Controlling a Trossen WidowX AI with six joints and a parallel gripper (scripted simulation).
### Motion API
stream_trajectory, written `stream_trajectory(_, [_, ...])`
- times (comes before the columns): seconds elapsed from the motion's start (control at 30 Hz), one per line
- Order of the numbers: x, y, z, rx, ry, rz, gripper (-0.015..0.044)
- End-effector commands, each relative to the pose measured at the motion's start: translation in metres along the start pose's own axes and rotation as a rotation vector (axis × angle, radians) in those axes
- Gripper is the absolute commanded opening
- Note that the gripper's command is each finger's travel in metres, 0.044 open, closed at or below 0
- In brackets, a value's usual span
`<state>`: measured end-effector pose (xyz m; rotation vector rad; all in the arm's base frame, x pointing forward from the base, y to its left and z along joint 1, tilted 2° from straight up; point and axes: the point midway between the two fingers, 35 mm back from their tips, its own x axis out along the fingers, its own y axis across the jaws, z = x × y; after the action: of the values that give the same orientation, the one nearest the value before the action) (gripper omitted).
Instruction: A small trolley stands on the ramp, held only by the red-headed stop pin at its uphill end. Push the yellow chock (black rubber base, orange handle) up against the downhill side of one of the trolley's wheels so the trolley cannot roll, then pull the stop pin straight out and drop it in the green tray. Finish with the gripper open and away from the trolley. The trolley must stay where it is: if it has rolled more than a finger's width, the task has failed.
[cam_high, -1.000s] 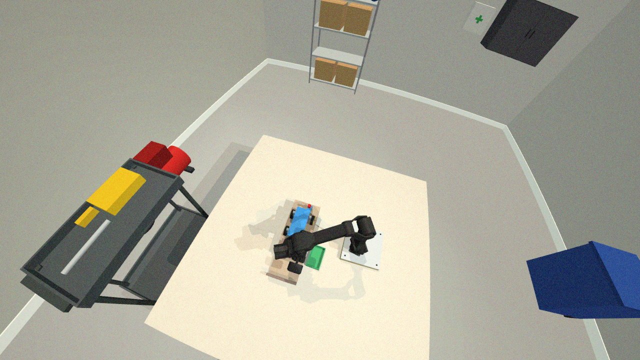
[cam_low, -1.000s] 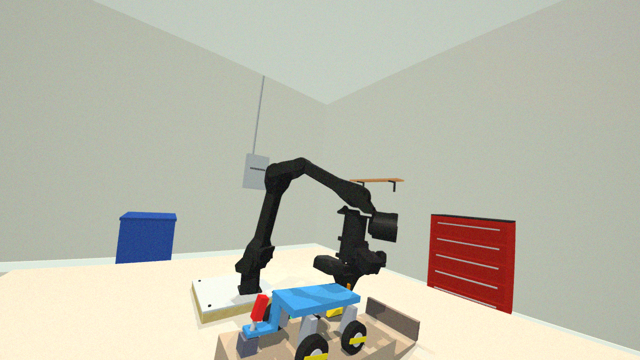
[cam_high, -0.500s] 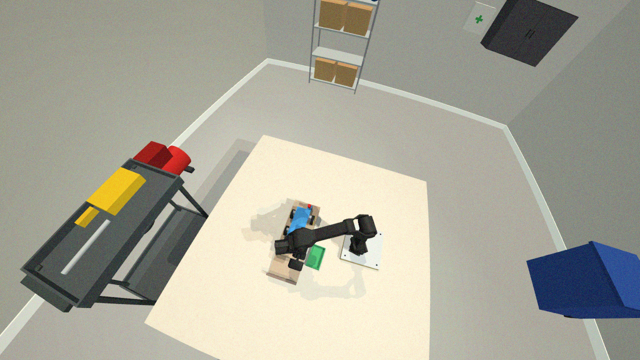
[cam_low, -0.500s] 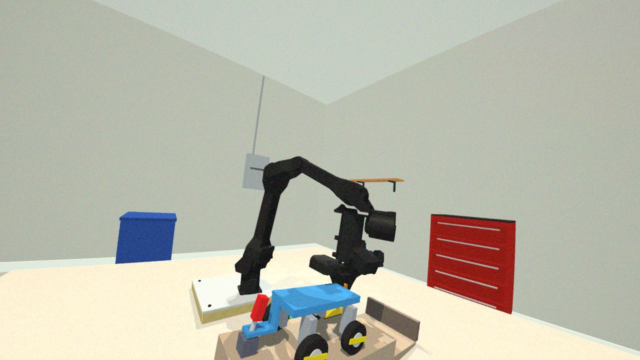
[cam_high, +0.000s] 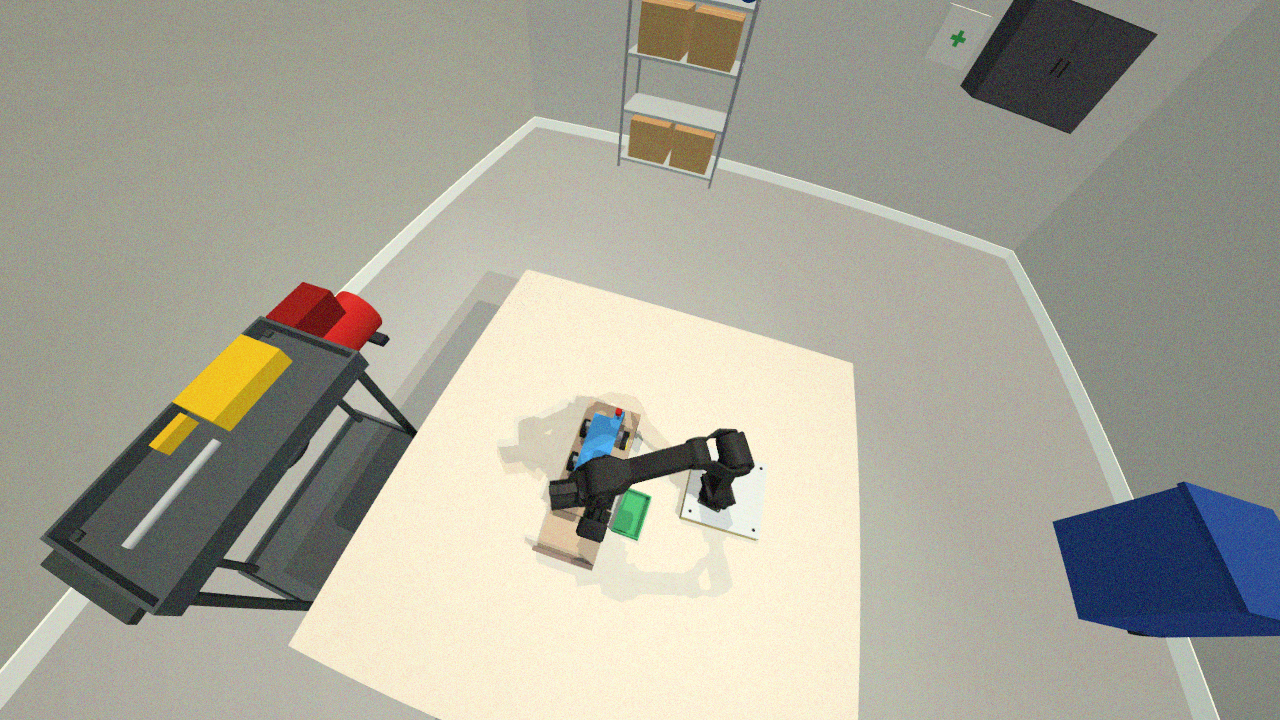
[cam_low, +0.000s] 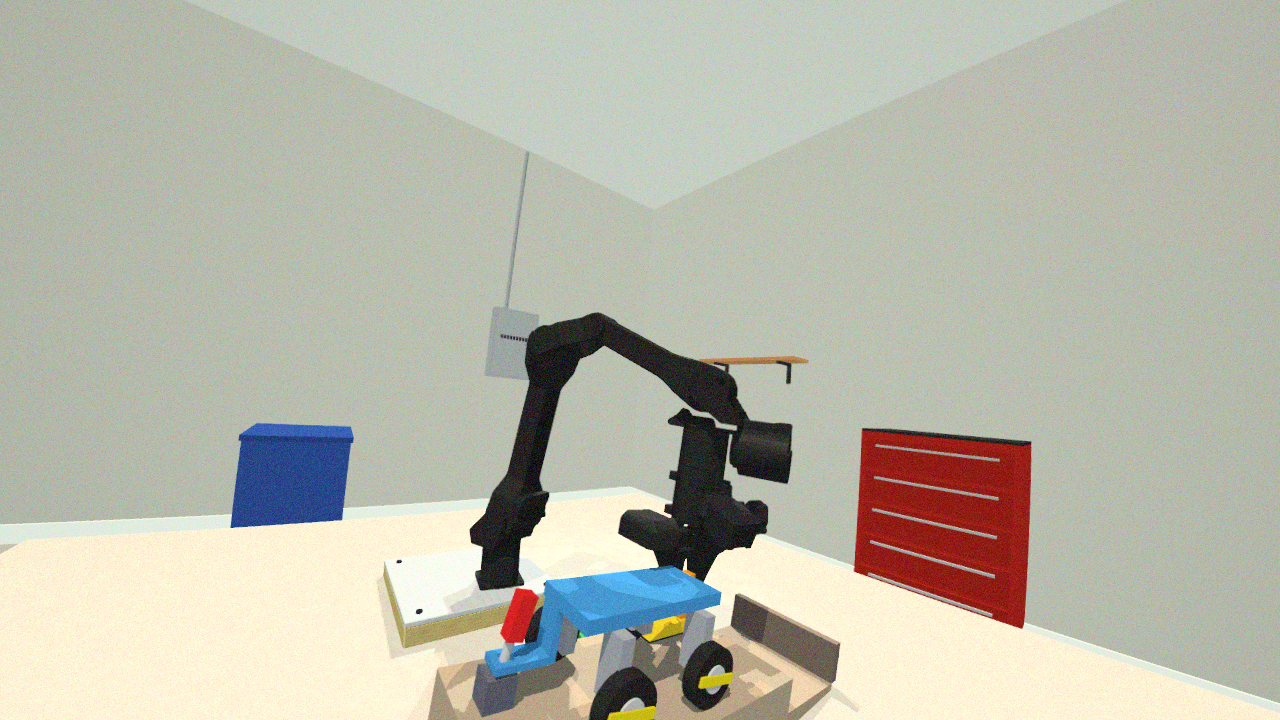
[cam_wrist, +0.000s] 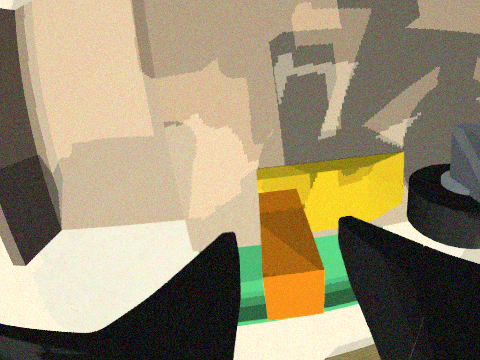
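The blue trolley (cam_high: 601, 436) (cam_low: 626, 598) stands on the ramp (cam_high: 565, 537) (cam_wrist: 110, 185). The red-headed stop pin (cam_high: 618, 411) (cam_low: 519, 615) stands in its uphill end. The yellow chock (cam_low: 665, 629) (cam_wrist: 350, 192) lies on the ramp beside a black trolley wheel (cam_wrist: 432, 220); any gap between them is very small, and I cannot tell whether they touch. My gripper (cam_low: 687, 566) (cam_wrist: 288, 237) is open, its fingers on either side of the chock's orange handle (cam_wrist: 294, 295), with a gap on both sides. The green tray (cam_high: 643, 515) stands beside the ramp and looks empty. The chock's rubber base is hidden.
A raised end board (cam_low: 787, 637) (cam_wrist: 30, 200) closes the ramp's downhill end. The white base plate (cam_high: 747, 514) (cam_low: 429, 591) carries the arm, which reaches over the tray side to the ramp. The trolley's deck is close beside the gripper on the uphill side.
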<state>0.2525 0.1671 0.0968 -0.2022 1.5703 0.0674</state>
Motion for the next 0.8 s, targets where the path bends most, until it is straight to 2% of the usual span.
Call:
stream_trajectory(0.0, [-0.001,0.0,0.0,0.001,0.0,-0.001,0.019])
stream_trajectory(0.57, [-0.059,0.001,0.0,0.0,0.002,-0.009,0.019])
stream_trajectory(0.7, [-0.053,0.002,0.0,-0.003,0.0,-0.005,0.0295])
stream_trajectory(0.77, [-0.054,0.0,0.002,-0.022,-0.004,-0.004,0.0242])
